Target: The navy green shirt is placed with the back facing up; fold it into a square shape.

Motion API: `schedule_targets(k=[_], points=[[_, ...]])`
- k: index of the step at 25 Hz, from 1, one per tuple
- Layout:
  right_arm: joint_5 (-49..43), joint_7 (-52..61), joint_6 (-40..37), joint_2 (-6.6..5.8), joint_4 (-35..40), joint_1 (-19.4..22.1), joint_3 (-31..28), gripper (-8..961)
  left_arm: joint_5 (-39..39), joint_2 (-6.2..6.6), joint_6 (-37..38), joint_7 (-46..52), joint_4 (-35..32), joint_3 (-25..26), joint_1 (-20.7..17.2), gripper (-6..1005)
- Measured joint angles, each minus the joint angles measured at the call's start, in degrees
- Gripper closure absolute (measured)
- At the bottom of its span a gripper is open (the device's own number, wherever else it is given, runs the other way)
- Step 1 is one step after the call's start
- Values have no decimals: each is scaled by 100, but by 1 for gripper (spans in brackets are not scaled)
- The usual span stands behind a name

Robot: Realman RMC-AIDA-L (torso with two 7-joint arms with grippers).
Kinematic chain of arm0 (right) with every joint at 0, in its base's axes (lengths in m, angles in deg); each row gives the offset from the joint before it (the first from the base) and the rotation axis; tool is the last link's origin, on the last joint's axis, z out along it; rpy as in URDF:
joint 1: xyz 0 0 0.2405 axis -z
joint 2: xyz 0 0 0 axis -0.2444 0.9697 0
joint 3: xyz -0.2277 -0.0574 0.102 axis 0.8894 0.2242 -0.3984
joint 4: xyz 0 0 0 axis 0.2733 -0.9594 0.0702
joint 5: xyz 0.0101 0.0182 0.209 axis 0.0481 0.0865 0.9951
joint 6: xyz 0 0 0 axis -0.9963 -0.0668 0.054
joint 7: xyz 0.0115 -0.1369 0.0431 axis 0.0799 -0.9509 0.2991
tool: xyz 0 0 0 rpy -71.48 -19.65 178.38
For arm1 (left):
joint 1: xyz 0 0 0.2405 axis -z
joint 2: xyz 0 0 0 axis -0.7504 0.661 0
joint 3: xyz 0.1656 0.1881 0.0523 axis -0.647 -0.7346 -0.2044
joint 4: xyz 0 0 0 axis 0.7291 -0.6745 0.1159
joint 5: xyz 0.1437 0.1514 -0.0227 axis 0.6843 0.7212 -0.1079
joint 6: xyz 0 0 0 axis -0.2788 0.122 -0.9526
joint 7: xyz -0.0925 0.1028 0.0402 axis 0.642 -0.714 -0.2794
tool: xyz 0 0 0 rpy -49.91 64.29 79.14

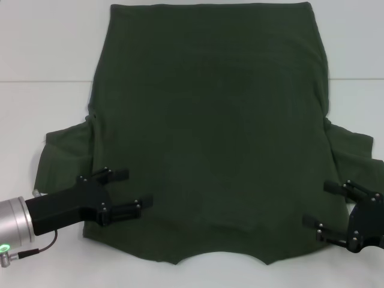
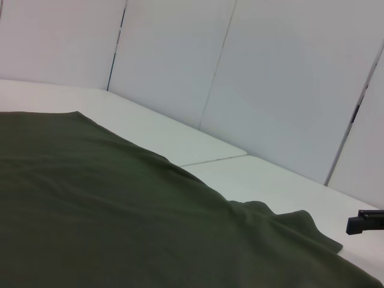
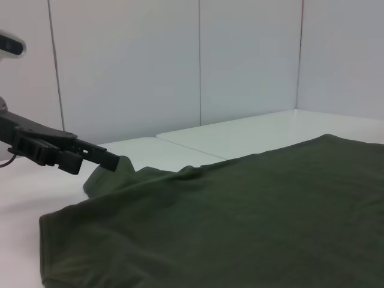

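The navy green shirt (image 1: 210, 138) lies spread flat on the white table, hem at the far end and neckline (image 1: 219, 257) at the near edge. A short sleeve sticks out at each side. My left gripper (image 1: 138, 189) is open over the shirt's near left shoulder, by the left sleeve (image 1: 63, 150). My right gripper (image 1: 315, 204) is open over the near right shoulder, beside the right sleeve (image 1: 354, 150). Neither holds any fabric. The right wrist view shows the shirt (image 3: 240, 222) and the left gripper (image 3: 90, 155) beyond it. The left wrist view shows the shirt (image 2: 120, 210) and one right fingertip (image 2: 365, 222).
The white table (image 1: 48, 48) has a seam across it at mid-depth. Bare table lies left and right of the shirt. White wall panels (image 2: 270, 78) stand behind the table. A cable (image 1: 36, 249) trails from the left wrist.
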Motion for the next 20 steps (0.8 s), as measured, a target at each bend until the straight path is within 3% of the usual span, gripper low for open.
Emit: schedule_targets(k=[10,13,17,20], points=[[-5,38,10,-1,0,-19,48,44,10,-9,80,56,0,-14,-12,52],[-7,43,29,3,-3,-16,48,44,-39,34,49,721,-22,3,23,52],[-9,60,41,5,-10,-9,48,43,-59,324,100,2075,-8,2,214,52],[-10,109,56,7,-17,-10,47,43,-38,698,201,3153,1,-19,399,52]])
